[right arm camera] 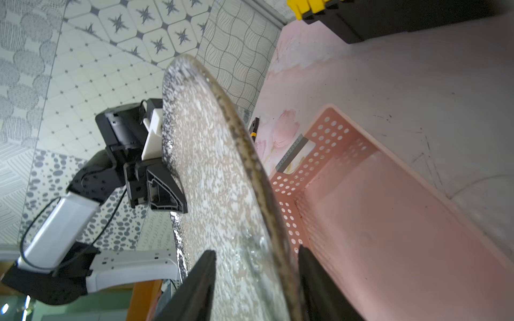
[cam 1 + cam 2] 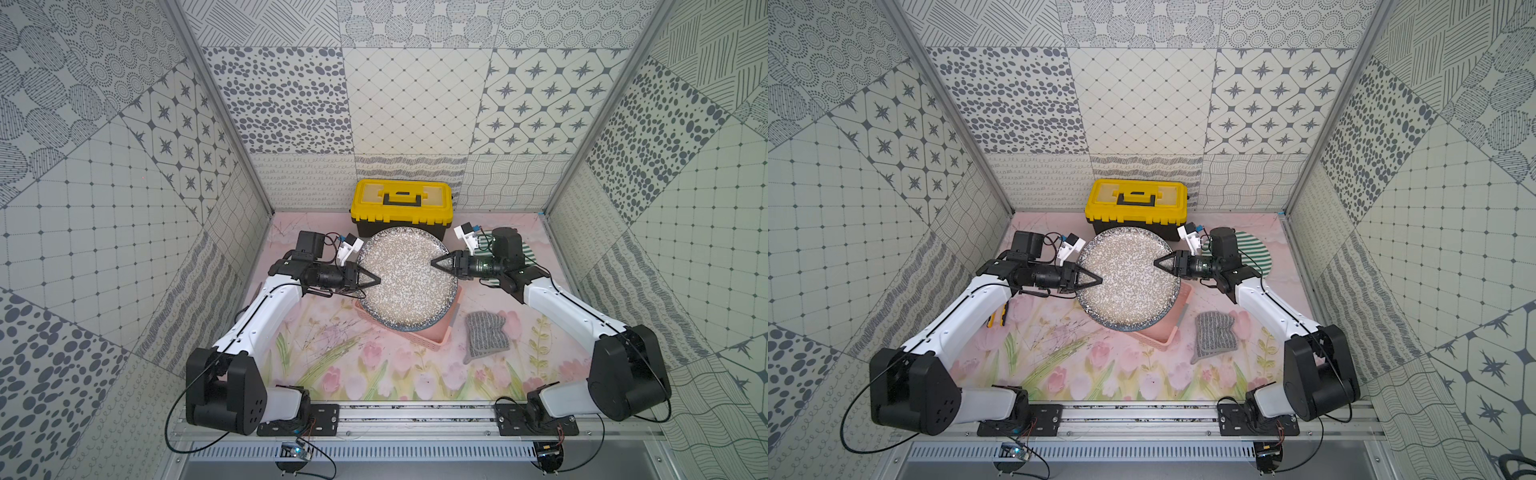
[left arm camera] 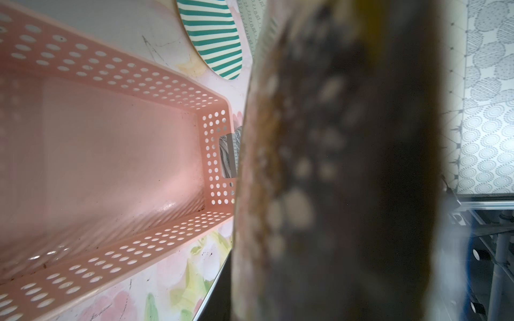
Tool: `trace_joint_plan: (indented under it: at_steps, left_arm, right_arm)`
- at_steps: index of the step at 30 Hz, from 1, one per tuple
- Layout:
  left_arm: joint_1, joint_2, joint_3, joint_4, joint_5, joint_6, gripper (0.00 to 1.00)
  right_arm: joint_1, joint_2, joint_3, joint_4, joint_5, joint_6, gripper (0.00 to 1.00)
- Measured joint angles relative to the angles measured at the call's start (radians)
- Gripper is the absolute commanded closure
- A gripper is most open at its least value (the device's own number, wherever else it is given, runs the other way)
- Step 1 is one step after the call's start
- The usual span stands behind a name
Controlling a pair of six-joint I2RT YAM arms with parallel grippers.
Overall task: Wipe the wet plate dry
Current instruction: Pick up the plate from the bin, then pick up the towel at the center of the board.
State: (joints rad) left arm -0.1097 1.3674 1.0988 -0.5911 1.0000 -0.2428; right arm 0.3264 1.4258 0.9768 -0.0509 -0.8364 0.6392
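Pinches plate rim with left gripper, straddles it wide-jawed with right gripper — leaves cloth untouched, wipes nothing yet.

Yellow toolbox at the back wall, pink perforated basket, green-striped disc, perhaps a plate, floral table mat

Soft, even light in my top views, faint shadows. Left wrist: plate crowds lens, dim, badly blurred.

overhead stereo pair, wrist cameras hugging plate
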Motion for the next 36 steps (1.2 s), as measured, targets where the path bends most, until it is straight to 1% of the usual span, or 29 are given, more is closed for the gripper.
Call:
trace_joint_plan:
  at_steps: [4,9,12,15,20,23,27,32,36]
  left_arm:
    - [0.003,-0.006,0.0,-0.013,-0.066,0.005,1.0]
    - [0.007,-0.025,-0.006,-0.024,-0.112,0.011,1.0]
    - [0.008,-0.038,-0.01,-0.032,-0.127,0.013,1.0]
    - [0.009,-0.045,-0.011,-0.035,-0.138,0.018,1.0]
    - [0.013,-0.047,-0.014,-0.036,-0.144,0.026,1.0]
    - [0.013,-0.047,-0.018,-0.038,-0.145,0.03,1.0]
    - [0.013,-0.047,-0.024,-0.038,-0.148,0.031,1.0]
    - [0.013,-0.046,-0.029,-0.042,-0.153,0.03,1.0]
    - [0.013,-0.045,-0.029,-0.042,-0.158,0.03,1.0]
  right_arm:
    - [-0.01,-0.03,-0.005,-0.109,0.19,-0.006,0.28]
    - [-0.015,-0.146,-0.062,-0.244,0.425,0.008,0.28]
    - [0.001,-0.206,-0.103,-0.355,0.567,0.035,0.28]
    - [0.06,-0.229,-0.142,-0.453,0.703,0.076,0.28]
    - [0.224,-0.271,-0.227,-0.591,0.887,0.169,0.3]
    - [0.278,-0.303,-0.253,-0.653,0.971,0.214,0.32]
    - [0.302,-0.348,-0.262,-0.702,1.044,0.241,0.36]
    - [0.3,-0.4,-0.286,-0.718,1.097,0.257,0.36]
    - [0.282,-0.365,-0.309,-0.703,1.101,0.267,0.37]
